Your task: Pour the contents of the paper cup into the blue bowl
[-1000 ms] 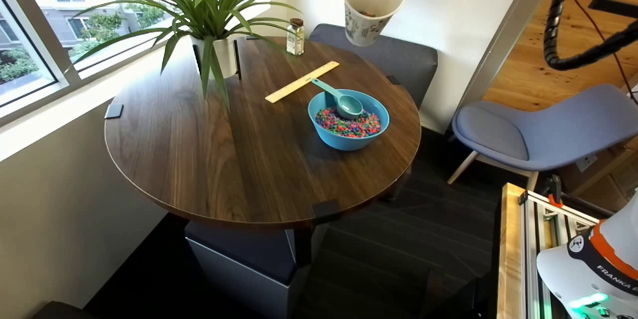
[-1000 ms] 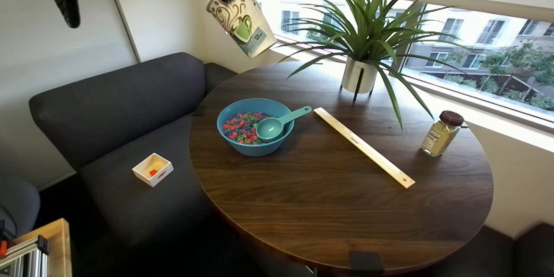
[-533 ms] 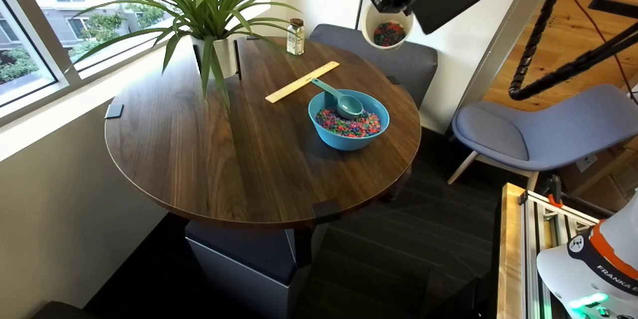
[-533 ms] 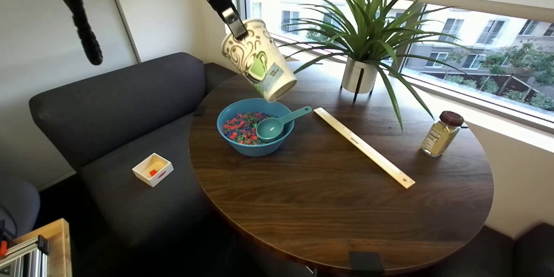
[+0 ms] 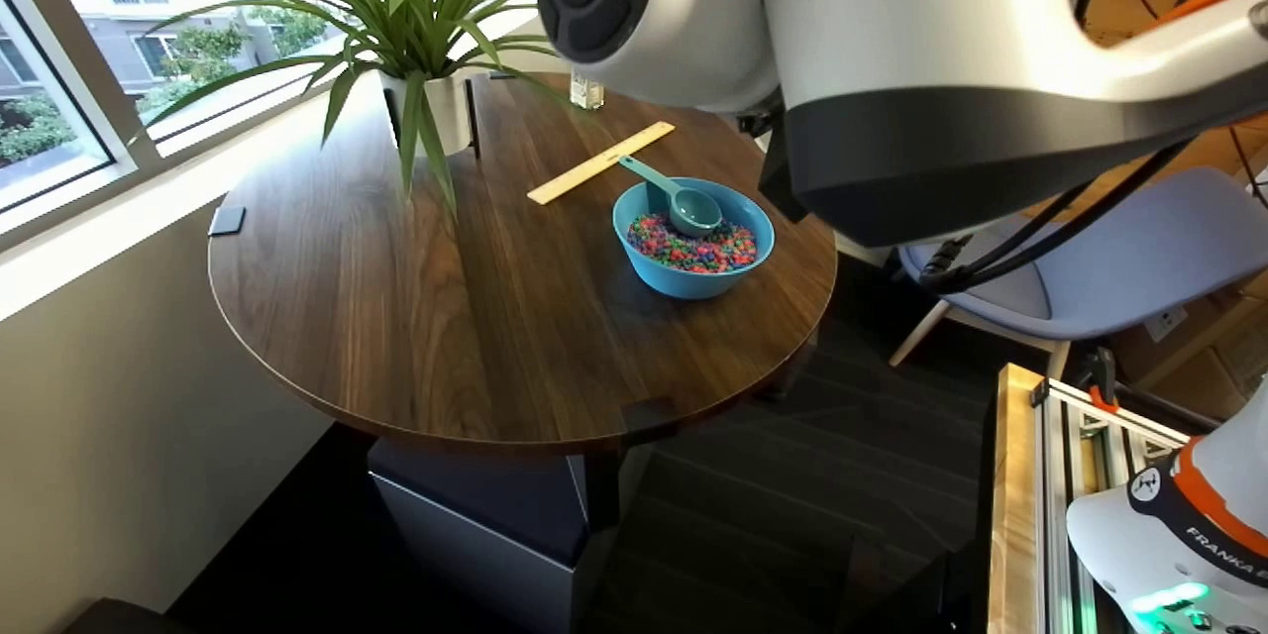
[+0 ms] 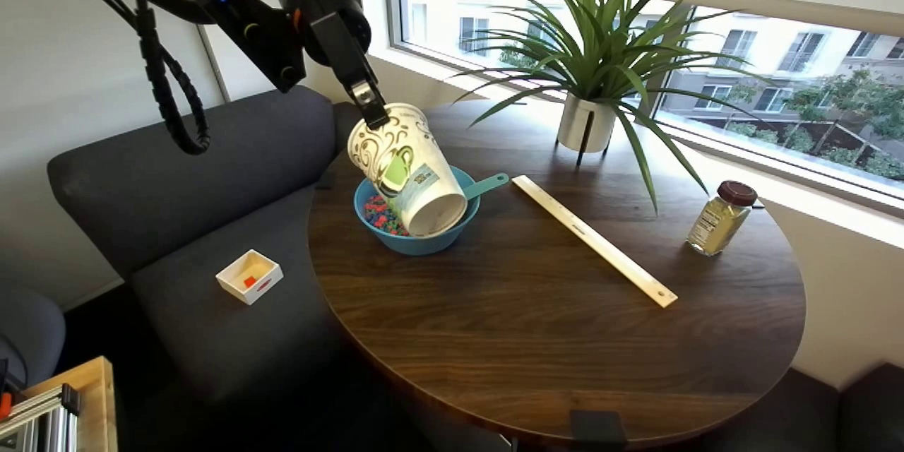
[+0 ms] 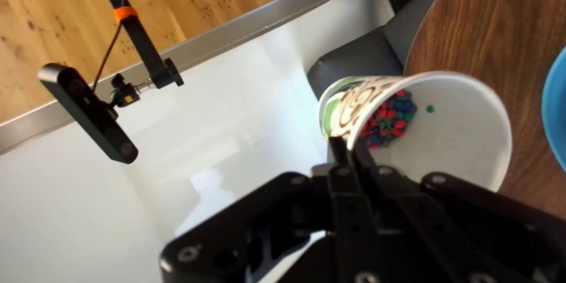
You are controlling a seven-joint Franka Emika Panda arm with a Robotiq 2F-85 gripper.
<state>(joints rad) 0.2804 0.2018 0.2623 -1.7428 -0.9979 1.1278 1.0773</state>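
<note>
Fingers (image 7: 338, 149), nearly together, pinch the paper cup (image 7: 446, 130), probably aiming to pour; next, tip it over the blue bowl (image 7: 556, 110) at the wrist view's right edge.

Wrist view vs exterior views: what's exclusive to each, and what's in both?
Wrist only: the red, green and dark blue bits inside the cream-white printed paper cup, and a black bar-shaped camera before the white wall.
Exterior only: the teal long-handled scoop in the round blue bowl, the pale wooden ruler, the green leafy plant and the brown-lidded glass jar.
Both: the cup (hidden by the white arm in an exterior view), the black gripper pinching its rim, the dark wooden table, and the bowl, cut off in the wrist view.
</note>
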